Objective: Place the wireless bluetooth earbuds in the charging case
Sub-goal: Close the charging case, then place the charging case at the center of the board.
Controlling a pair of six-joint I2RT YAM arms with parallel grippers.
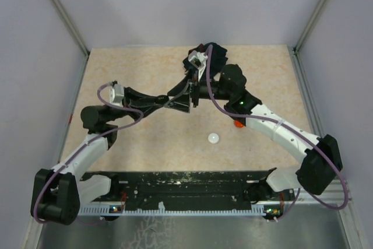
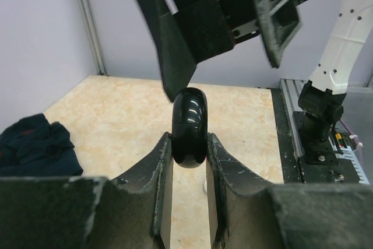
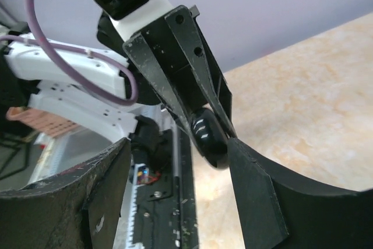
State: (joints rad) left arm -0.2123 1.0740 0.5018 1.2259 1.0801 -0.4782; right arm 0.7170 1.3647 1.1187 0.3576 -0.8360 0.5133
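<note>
Squeezing the black charging case [image 2: 189, 122], the left gripper [image 2: 189, 144] holds it on edge. The right gripper [image 3: 175, 153], partly open and empty, is at its 12 o'clock.

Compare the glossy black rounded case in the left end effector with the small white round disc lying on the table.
Colour: the glossy black rounded case is dark and shiny; the small white round disc is pale. Pose: the case stands on edge, the disc lies flat. State: the case is clamped in the left end effector, off the table; the disc rests there untouched. Both are smooth and rounded.
</note>
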